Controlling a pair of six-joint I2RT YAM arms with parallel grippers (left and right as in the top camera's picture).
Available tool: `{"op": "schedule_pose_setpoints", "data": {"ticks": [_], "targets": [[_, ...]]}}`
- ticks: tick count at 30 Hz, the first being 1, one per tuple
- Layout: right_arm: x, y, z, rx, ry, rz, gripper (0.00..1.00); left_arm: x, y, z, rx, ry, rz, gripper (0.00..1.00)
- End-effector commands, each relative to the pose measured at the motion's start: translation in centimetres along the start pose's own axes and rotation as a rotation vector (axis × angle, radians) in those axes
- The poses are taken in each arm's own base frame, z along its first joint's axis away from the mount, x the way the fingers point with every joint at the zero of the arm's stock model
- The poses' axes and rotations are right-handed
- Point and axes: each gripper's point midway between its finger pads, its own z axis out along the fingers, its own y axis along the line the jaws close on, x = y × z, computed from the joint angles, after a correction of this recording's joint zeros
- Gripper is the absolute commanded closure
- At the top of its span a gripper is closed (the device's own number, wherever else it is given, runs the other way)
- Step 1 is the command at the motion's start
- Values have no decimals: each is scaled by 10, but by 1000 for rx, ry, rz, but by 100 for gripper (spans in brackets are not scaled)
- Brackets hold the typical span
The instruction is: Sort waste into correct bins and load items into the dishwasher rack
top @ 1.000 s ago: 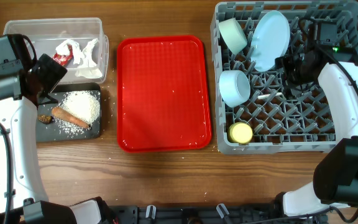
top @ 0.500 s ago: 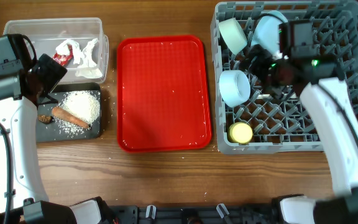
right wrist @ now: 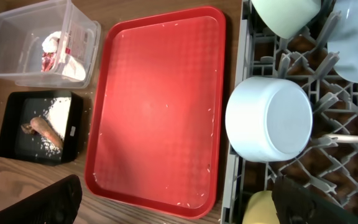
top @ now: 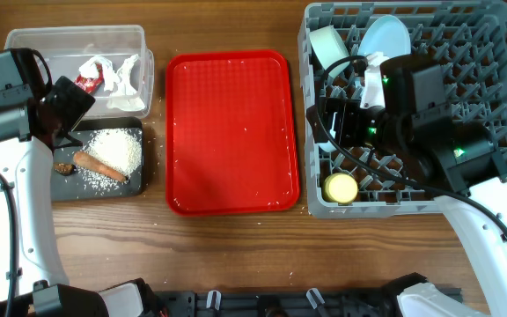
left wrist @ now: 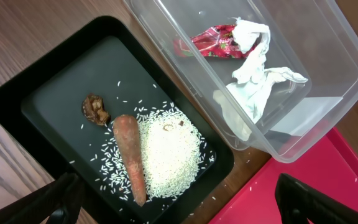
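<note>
Left of the red tray (top: 231,132), wrapper (left wrist: 213,45) and tissue (left wrist: 253,74) are held in the clear tub (top: 60,40) and rice (left wrist: 169,152) in the black tray (left wrist: 48,93); the left pincer (left wrist: 179,186) is spread wide, empty. Right of it, bowl (right wrist: 269,118) and cup (top: 341,187) are kept in the rack (top: 487,40), the right pincer (right wrist: 176,186) likewise wide, empty.

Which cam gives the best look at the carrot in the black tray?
Left wrist: the carrot sits near frame centre, large and unobstructed, lying against the rice pile in the black tray. Overhead shows it whole but small. Right wrist shows it tiny, at the far lower left of the frame.
</note>
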Motion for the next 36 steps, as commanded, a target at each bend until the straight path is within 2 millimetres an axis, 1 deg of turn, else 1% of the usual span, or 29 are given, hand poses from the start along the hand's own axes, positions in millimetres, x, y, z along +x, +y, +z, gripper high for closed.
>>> {"op": "schedule_pose_setpoints", "data": {"ticks": [1,3,5,7,9,11,15,16,19,22,23,24,27,31,35,36], "targets": [[0,-10,3,60,-4,-18,0,-6,-2,-6,11,-20,0,0],[-10,-9,1,52,-43,-66,0,-6,-2,-6,11,-20,0,0],[-29,3,-5,-2,-126,-189,0,-6,-2,-6,11,-20,0,0],[-45,16,-17,-56,-213,-341,0,-6,-2,-6,11,-20,0,0],[-56,17,-29,-50,-278,-389,0,-6,-2,-6,11,-20,0,0],[-63,8,-37,-6,-311,-376,0,-6,-2,-6,11,-20,0,0],[-76,-17,-56,75,-376,-349,0,-6,-2,-6,11,-20,0,0],[-79,-26,-62,98,-392,-333,0,-6,-2,-6,11,-20,0,0],[-84,-45,-76,144,-430,-305,0,-6,-2,-6,11,-20,0,0],[-86,-54,-82,168,-495,-335,0,-6,-2,-6,11,-20,0,0],[-86,-56,-81,165,-519,-359,0,-6,-2,-6,11,-20,0,0],[-81,-59,-77,151,-572,-396,0,-6,-2,-6,11,-20,0,0],[-69,-61,-71,129,-655,-432,0,-6,-2,-6,11,-20,0,0],[-38,-70,-60,131,-741,-455,0,-6,-2,-6,11,-20,0,0],[-1,-82,-44,131,-779,-464,0,-6,-2,-6,11,-20,0,0],[12,-86,-39,130,-791,-468,0,-6,-2,-6,11,-20,0,0]]}}
